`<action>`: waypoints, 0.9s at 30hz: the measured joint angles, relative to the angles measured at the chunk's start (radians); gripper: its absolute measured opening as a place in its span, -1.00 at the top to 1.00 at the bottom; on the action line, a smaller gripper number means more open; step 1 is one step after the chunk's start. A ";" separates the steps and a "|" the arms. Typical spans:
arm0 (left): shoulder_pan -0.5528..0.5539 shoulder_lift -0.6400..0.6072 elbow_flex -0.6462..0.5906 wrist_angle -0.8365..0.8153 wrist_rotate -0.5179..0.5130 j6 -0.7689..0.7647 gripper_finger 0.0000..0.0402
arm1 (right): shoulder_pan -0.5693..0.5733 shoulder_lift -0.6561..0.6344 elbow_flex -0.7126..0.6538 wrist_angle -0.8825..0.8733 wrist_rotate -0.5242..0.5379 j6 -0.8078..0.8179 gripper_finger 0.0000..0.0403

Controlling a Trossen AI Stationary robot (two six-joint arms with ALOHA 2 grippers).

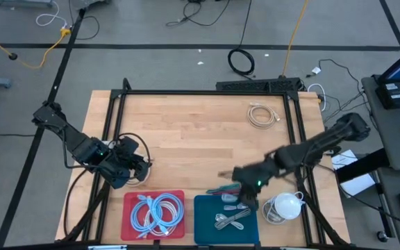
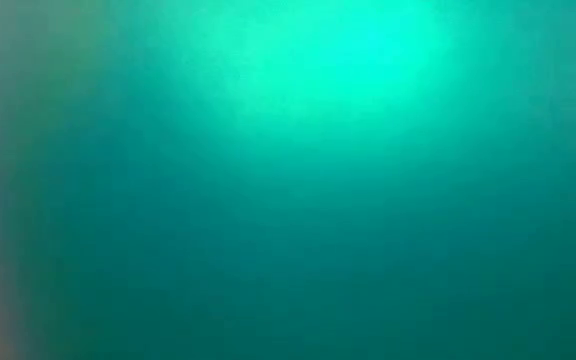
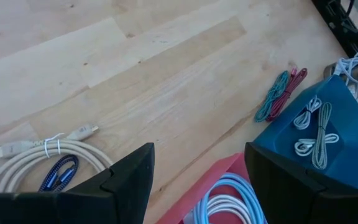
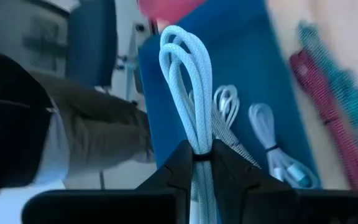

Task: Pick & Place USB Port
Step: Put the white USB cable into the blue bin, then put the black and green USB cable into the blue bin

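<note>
Jaws of the right gripper [image 4: 201,163] are clamped on a bundled white cable [image 4: 188,81], held over the blue tray [image 1: 207,222]. It looks light and floppy, so the pinch at its tied middle seems smart. Its long axis runs straight out from the fingers, loop end forward. The left gripper [image 3: 197,180] is parked part open near the red tray [image 1: 132,221].

High view: overhead, straight down on table [image 1: 200,132]. Low view: blocked by teal. Both wrist views: close, sharing blue tray [image 3: 340,118].
</note>
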 joint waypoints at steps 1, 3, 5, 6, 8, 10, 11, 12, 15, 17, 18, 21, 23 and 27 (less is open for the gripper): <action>0.000 0.000 0.000 0.000 0.000 0.000 -0.26 | 0.024 0.025 0.000 0.004 0.004 0.008 0.87; 0.002 0.000 0.000 -0.001 0.003 0.000 -0.26 | 0.056 0.082 0.000 0.035 0.005 0.018 0.87; 0.007 0.000 0.000 -0.001 0.018 0.000 -0.26 | 0.075 0.136 -0.001 0.078 0.005 0.011 0.87; 0.011 0.000 0.000 -0.003 0.029 0.002 -0.26 | 0.080 0.160 -0.001 0.106 0.006 0.002 0.87; 0.020 0.000 0.000 -0.006 0.058 0.009 -0.26 | 0.082 0.206 0.000 0.170 0.004 -0.028 0.87; 0.027 0.000 0.000 -0.007 0.088 0.021 -0.26 | 0.082 0.248 0.000 0.194 0.004 -0.062 0.87; 0.031 0.000 0.000 -0.007 0.103 0.025 -0.26 | 0.080 0.265 -0.001 0.196 0.001 -0.078 0.87; 0.034 0.000 0.000 -0.008 0.113 0.026 -0.26 | 0.077 0.279 -0.001 0.205 -0.014 -0.093 0.87; 0.036 0.000 0.000 -0.006 0.127 0.025 -0.26 | 0.063 0.288 -0.001 0.218 -0.059 -0.133 0.77; 0.036 0.000 0.000 -0.006 0.131 0.024 -0.26 | 0.052 0.283 -0.001 0.230 -0.072 -0.150 0.59; 0.036 0.000 0.000 -0.006 0.131 0.024 -0.26 | 0.048 0.273 -0.001 0.221 -0.070 -0.158 0.49; 0.036 0.000 0.000 -0.007 0.131 0.024 -0.26 | 0.030 0.236 0.000 0.201 -0.070 -0.176 0.24; 0.035 0.000 0.000 -0.007 0.130 0.024 -0.26 | 0.016 0.211 0.001 0.173 -0.070 -0.176 0.13; 0.035 0.000 0.000 -0.007 0.121 0.024 -0.26 | -0.019 0.159 0.000 0.062 -0.016 -0.189 0.05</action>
